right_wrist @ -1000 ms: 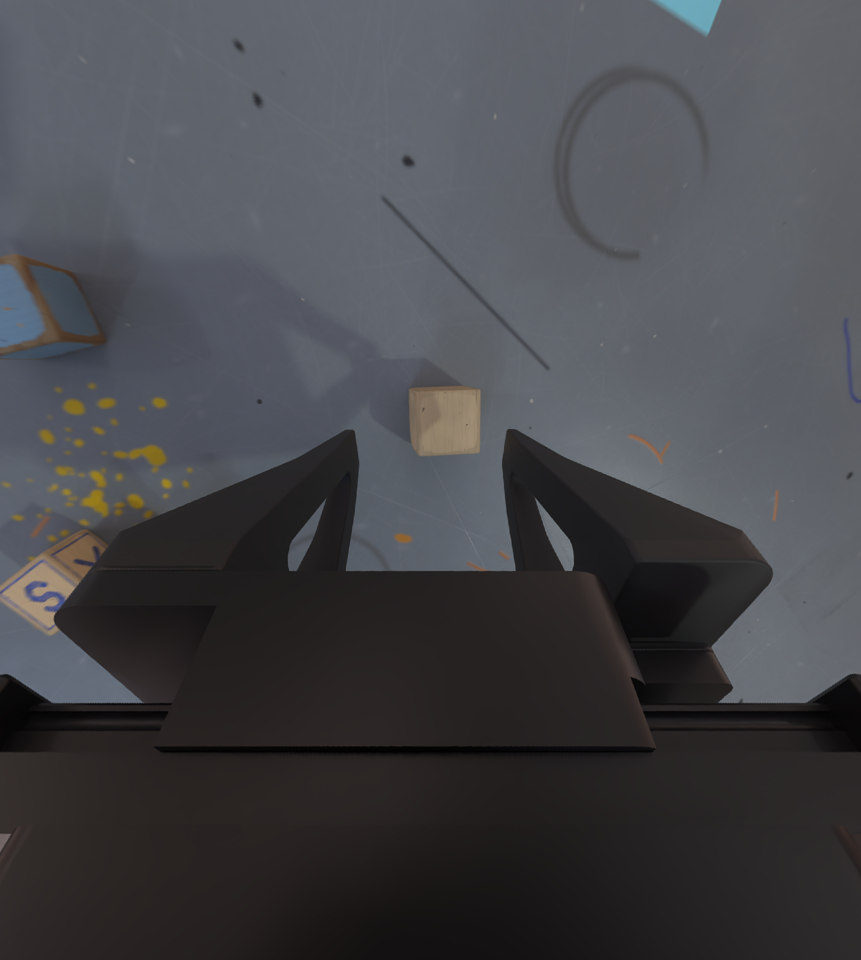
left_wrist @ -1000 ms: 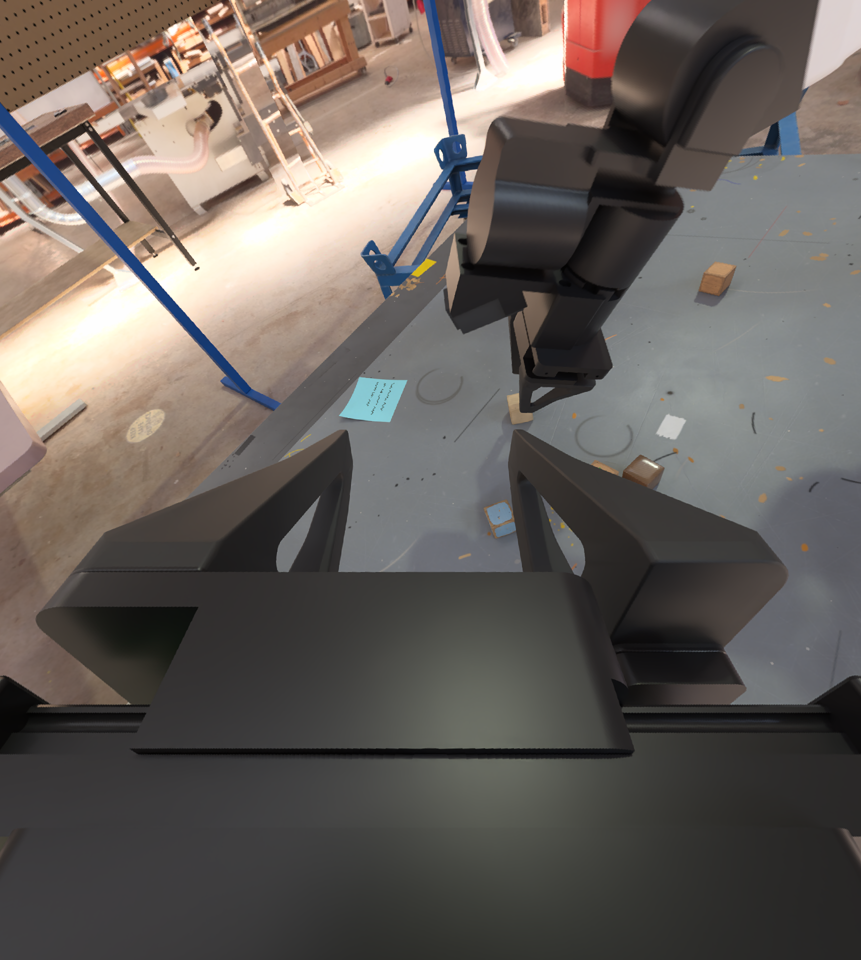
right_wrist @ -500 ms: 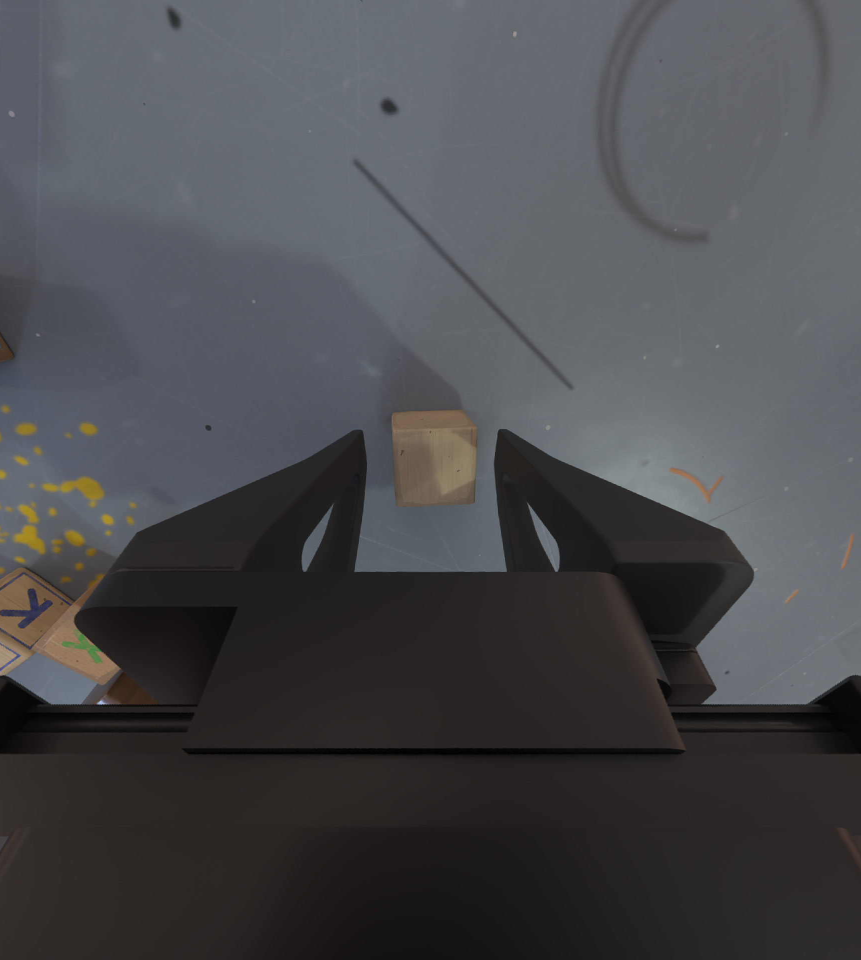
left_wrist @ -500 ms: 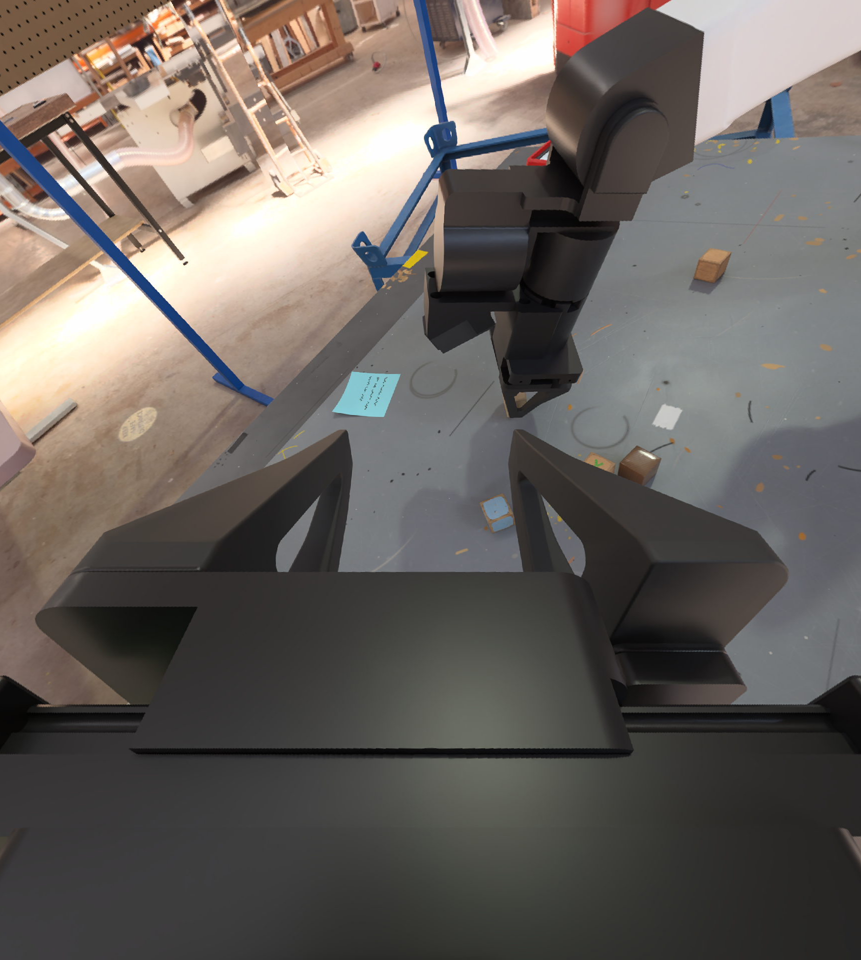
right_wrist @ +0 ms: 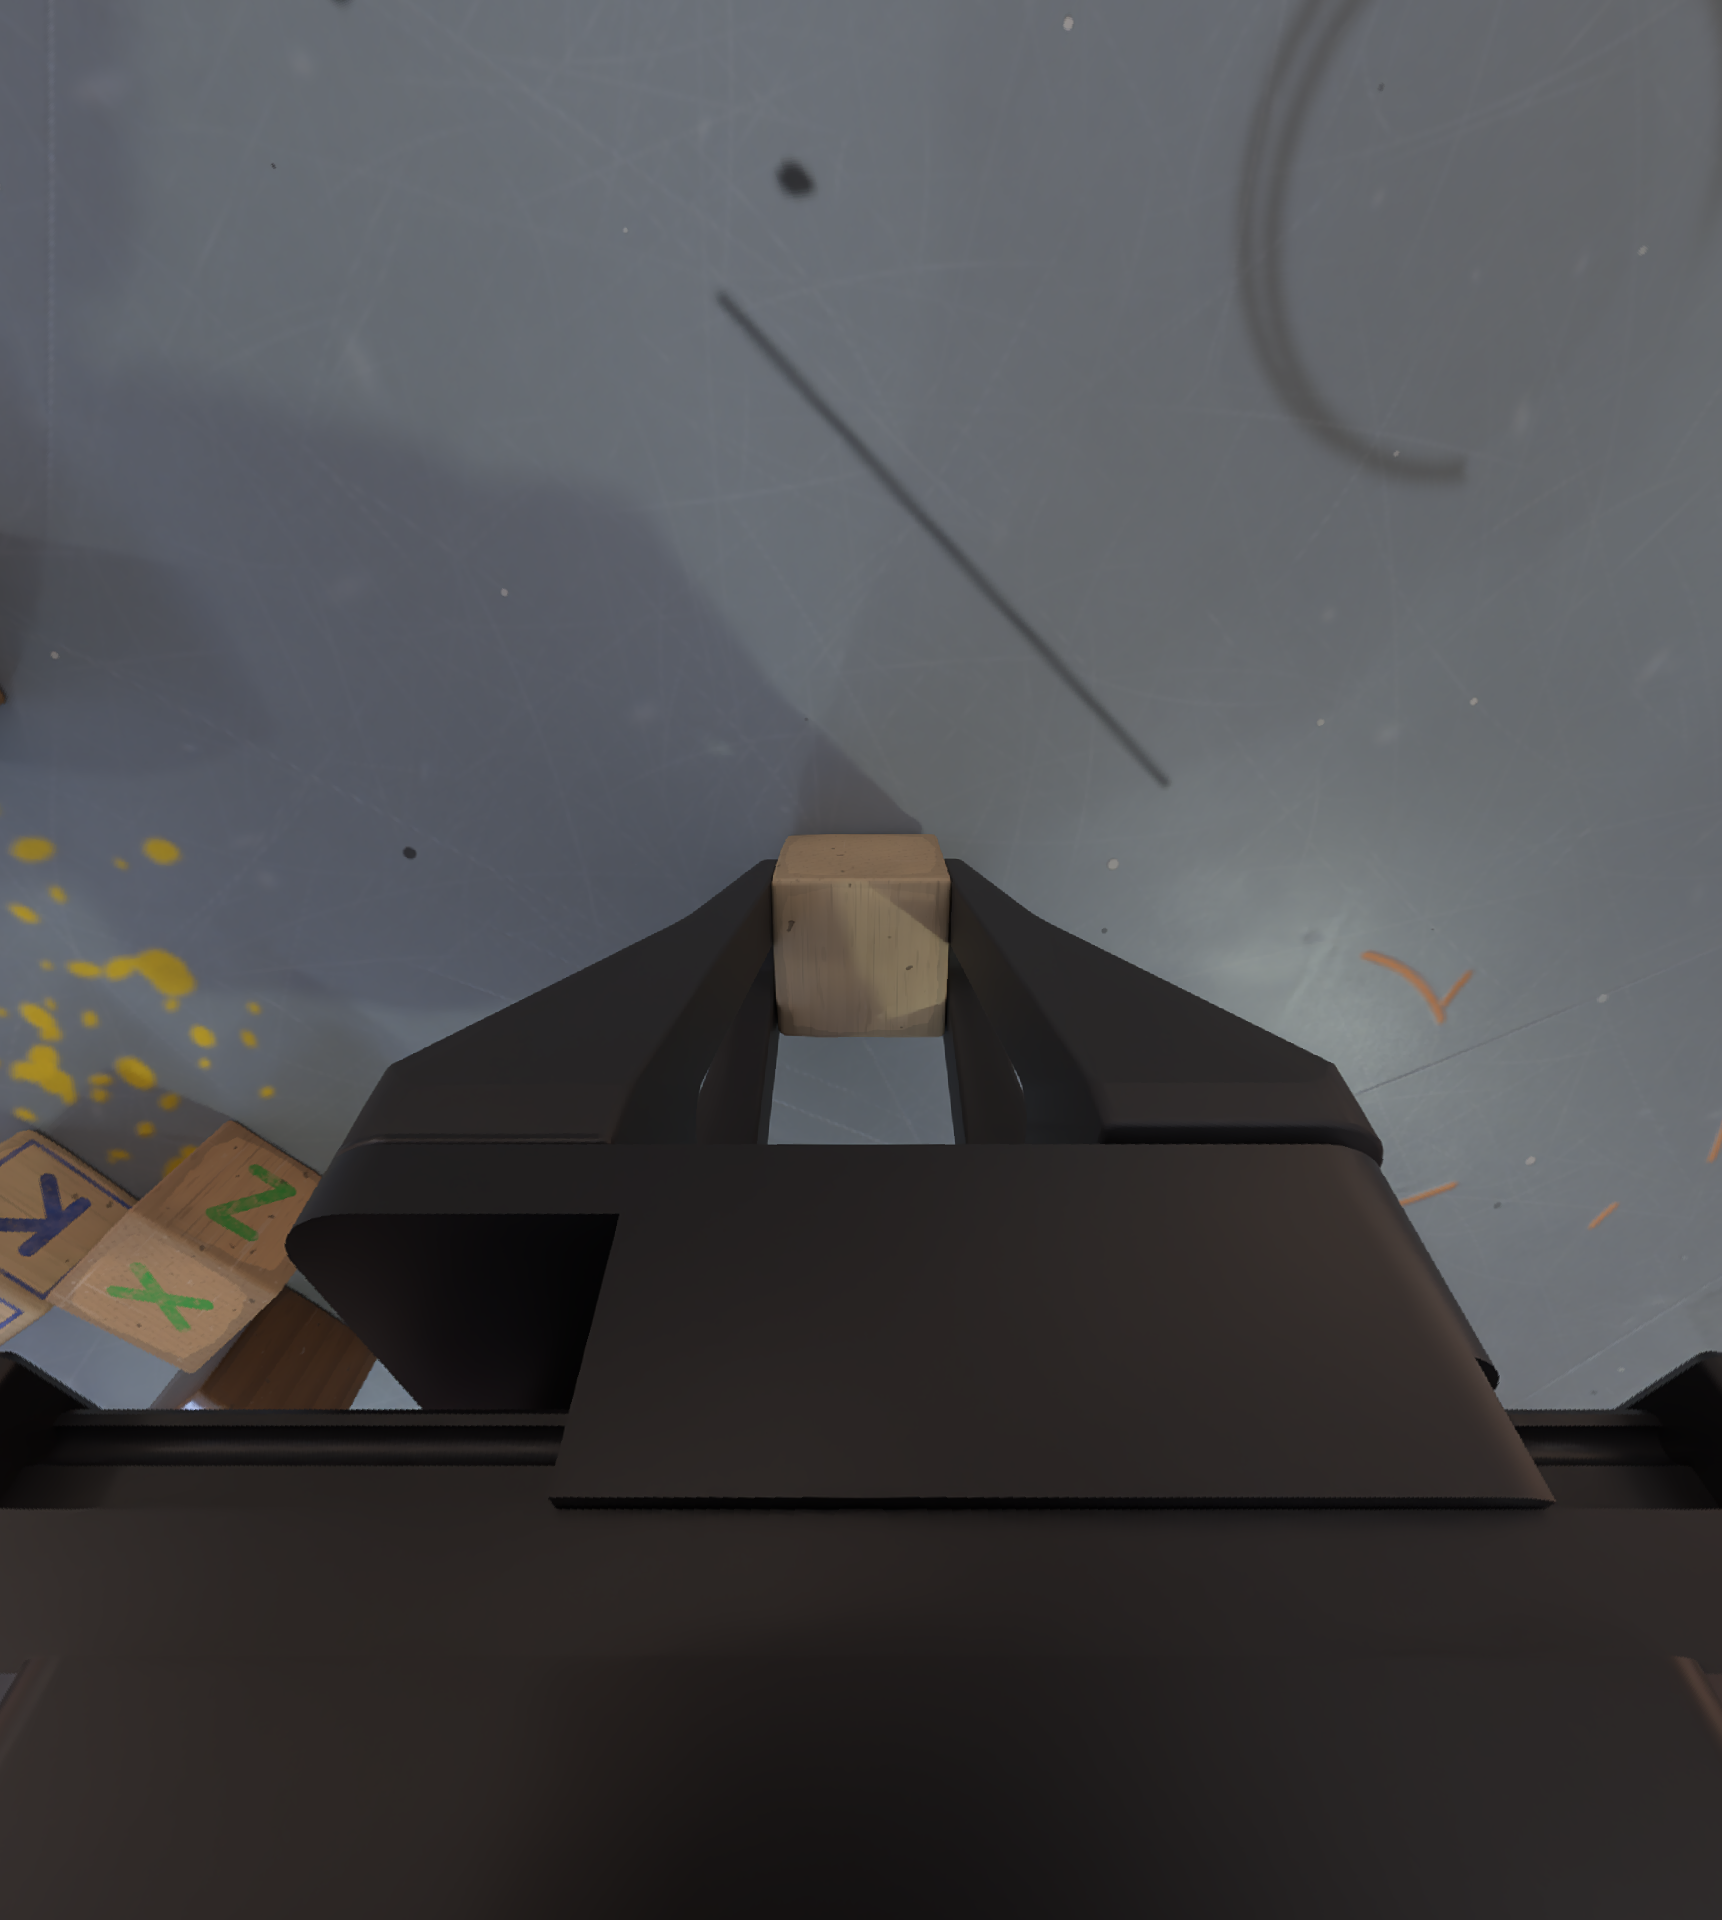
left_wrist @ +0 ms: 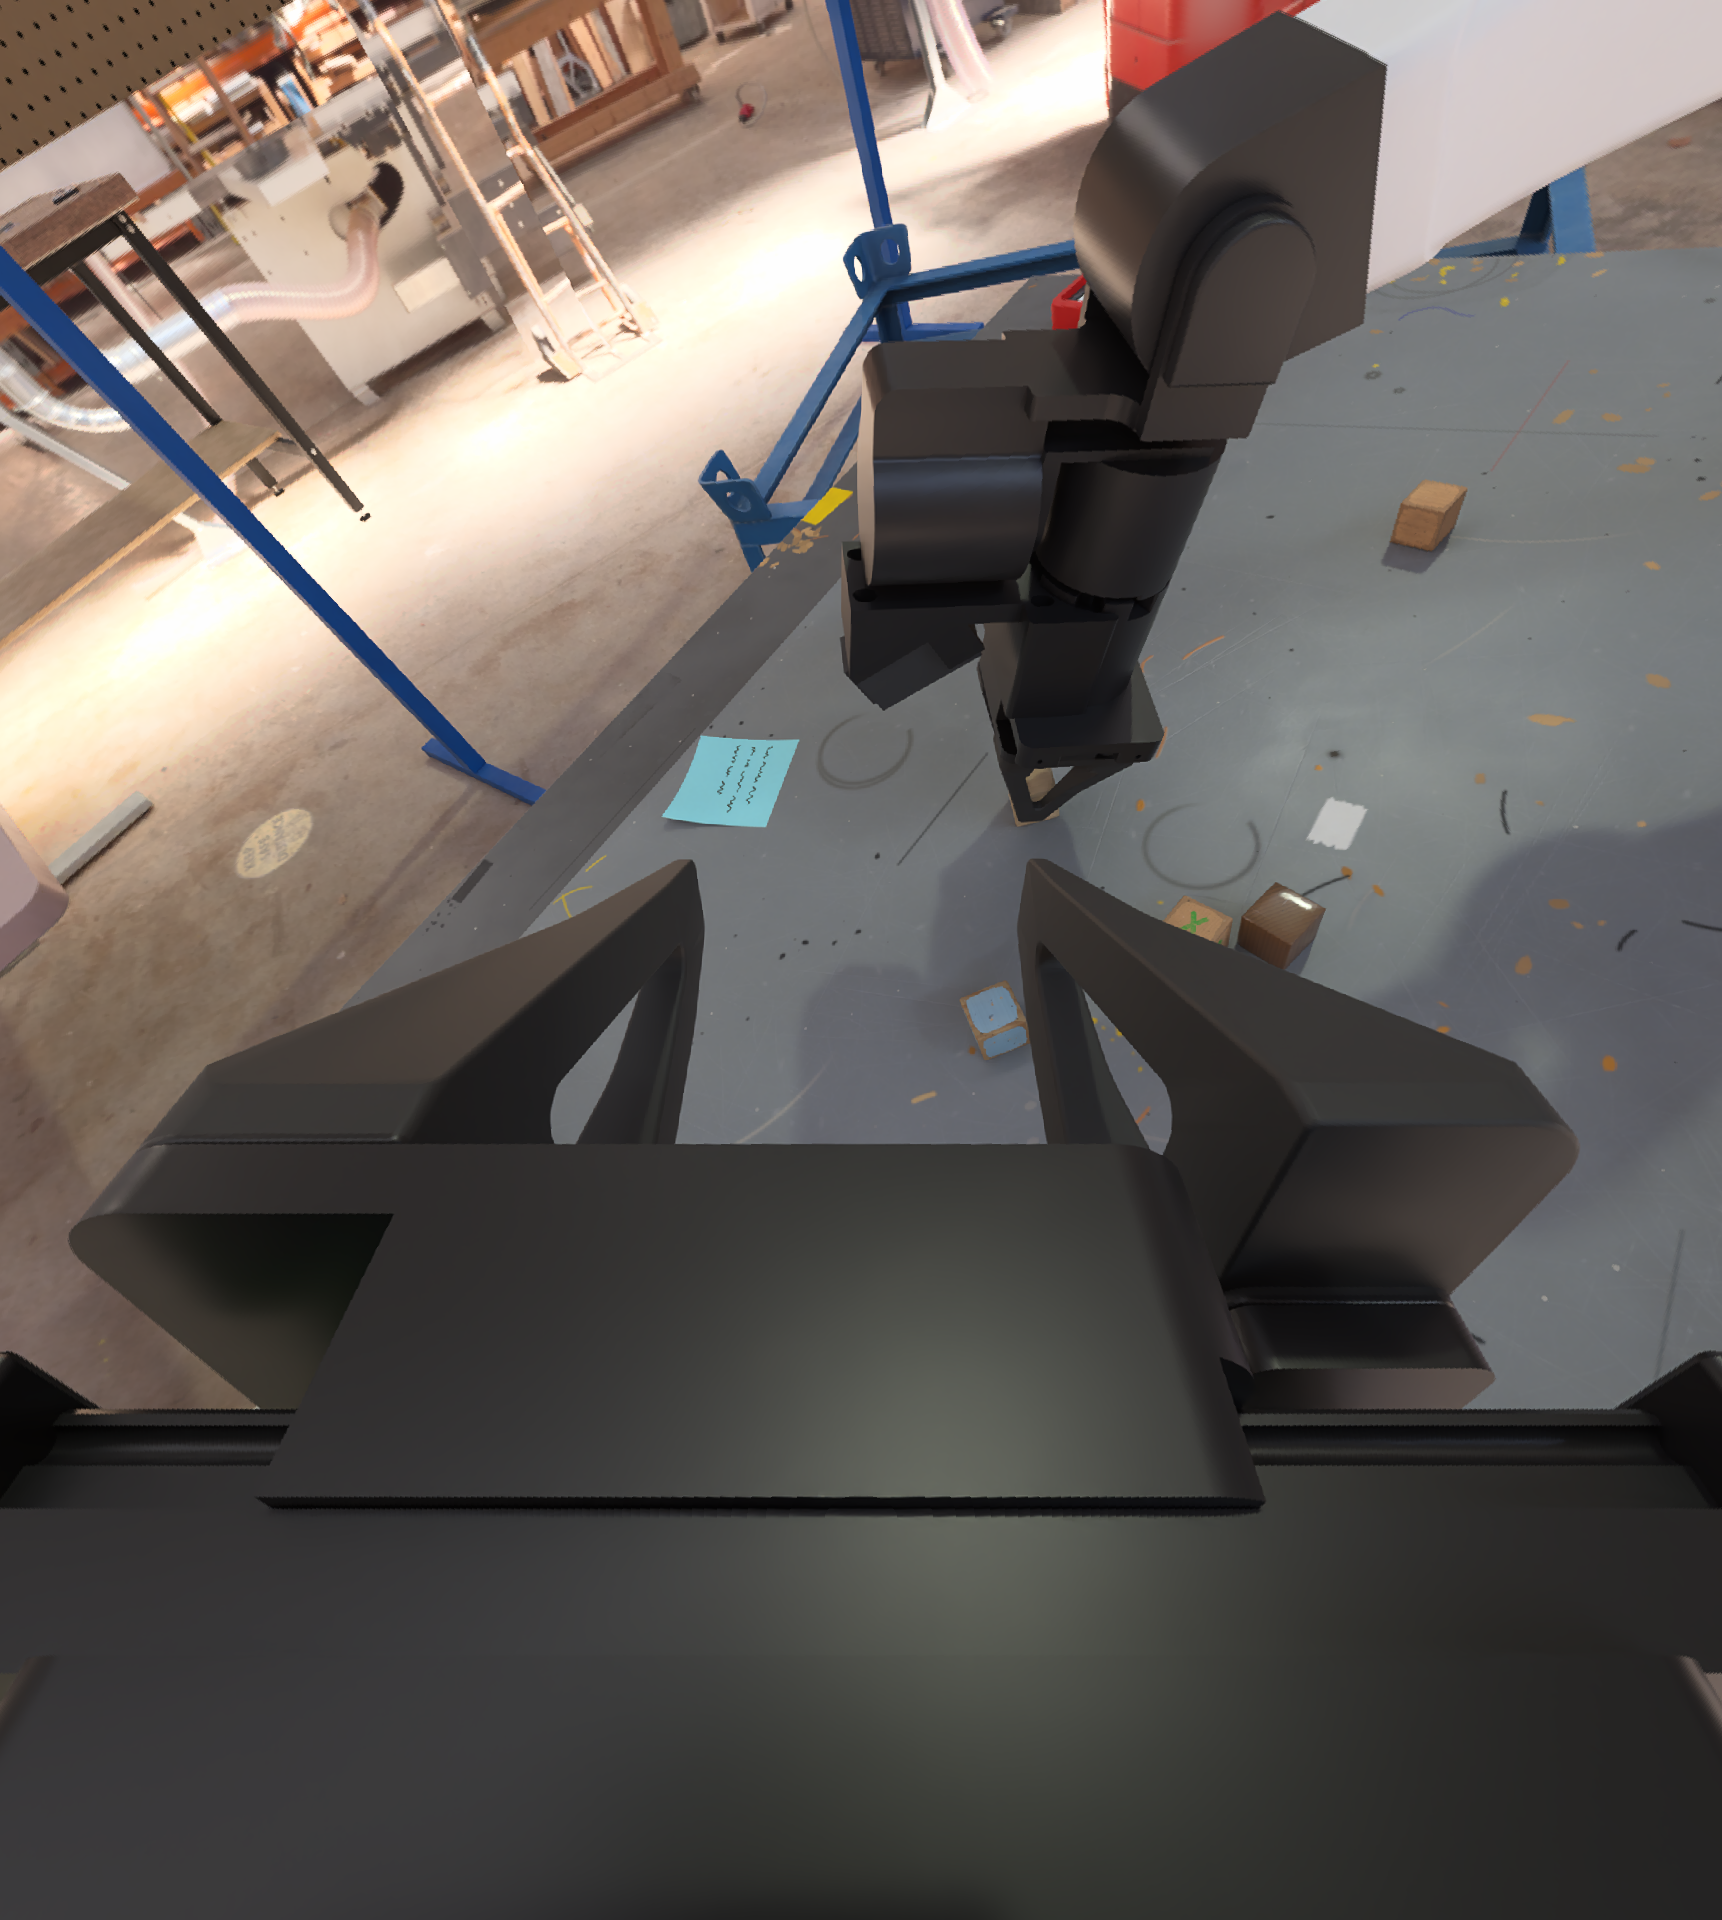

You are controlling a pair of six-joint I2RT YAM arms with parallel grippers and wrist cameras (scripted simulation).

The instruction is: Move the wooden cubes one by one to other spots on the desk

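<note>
- Pale, unpainted wood fills the grip of the right end effector [right_wrist: 861, 935]: its two fingers are pressed flat against opposite sides of the plain cube [right_wrist: 859, 933], pinching it just above or on the grey worktop [right_wrist: 1252, 727]; the right wrist view cannot settle whether it touches.
- The plain cube sits square to the fingers, one face toward the camera, its edges in line with the grip; being a cube, it has no long axis.
- Six cubes can be counted across both views: the plain cube, a blue-faced cube [left_wrist: 992, 1021], a green-lettered cube [left_wrist: 1196, 922], a blue-lettered cube [right_wrist: 10, 1231], a dark brown cube [left_wrist: 1278, 922] and a tan cube [left_wrist: 1426, 513].
- Nearest in the left wrist view, the left end effector [left_wrist: 862, 883] hangs above the worktop with fingers spread wide and nothing between them.
- Past it lies the blue-faced cube; farther, the green-lettered and dark brown cubes sit touching or nearly so.
- Beyond these the right arm [left_wrist: 1075, 540] stands over the plain cube, with one blue paper note [left_wrist: 732, 781] and one white tape scrap [left_wrist: 1337, 823] to either side.
- Farthest, the tan cube rests alone, well apart.
- Only the left wrist view shows the note, tape and tan cube; only the right wrist view shows the blue-lettered cube and the closed grip up close.
</note>
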